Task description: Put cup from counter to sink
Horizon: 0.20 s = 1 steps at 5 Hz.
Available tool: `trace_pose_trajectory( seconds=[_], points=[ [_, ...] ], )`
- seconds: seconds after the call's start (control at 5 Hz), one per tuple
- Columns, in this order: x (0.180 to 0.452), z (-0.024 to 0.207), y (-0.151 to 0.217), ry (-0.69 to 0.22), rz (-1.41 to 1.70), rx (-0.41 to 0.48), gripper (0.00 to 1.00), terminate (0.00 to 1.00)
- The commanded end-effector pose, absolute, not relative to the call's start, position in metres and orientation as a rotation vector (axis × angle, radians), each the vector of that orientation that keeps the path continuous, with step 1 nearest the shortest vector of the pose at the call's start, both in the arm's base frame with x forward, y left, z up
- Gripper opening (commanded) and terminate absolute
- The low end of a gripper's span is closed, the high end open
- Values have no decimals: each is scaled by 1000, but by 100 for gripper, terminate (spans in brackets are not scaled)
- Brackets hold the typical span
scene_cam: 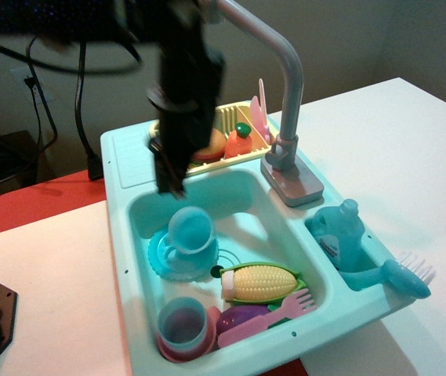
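Observation:
The light-blue cup [190, 229] with its loop handle sits upright on a teal plate [180, 258] inside the sink [138, 210]. My gripper [168, 185] hangs above the sink's back left rim, up and left of the cup, apart from it and holding nothing. It is motion-blurred and its jaws look nearly together. The counter [132, 160] with its ribbed patch lies at the back left, just behind the gripper. The grey faucet [284, 86] stands at the back right.
A yellow dish rack [226, 137] with toy food is behind the sink. In the sink front lie a corn cob [260, 281], a pink fork [281, 309] and a handleless blue cup in a pink piece [181, 325]. A blue bottle [340, 235] and a brush [403, 274] are at right.

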<state>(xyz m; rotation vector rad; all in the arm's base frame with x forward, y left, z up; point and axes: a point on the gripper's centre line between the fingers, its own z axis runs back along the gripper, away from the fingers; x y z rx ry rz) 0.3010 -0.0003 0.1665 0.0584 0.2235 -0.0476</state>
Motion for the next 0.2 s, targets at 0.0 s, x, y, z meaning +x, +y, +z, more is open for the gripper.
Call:
trace_pose_trajectory(
  seconds=[0.0],
  points=[
    [268,227,22,122,-5,76,100,100]
  ],
)
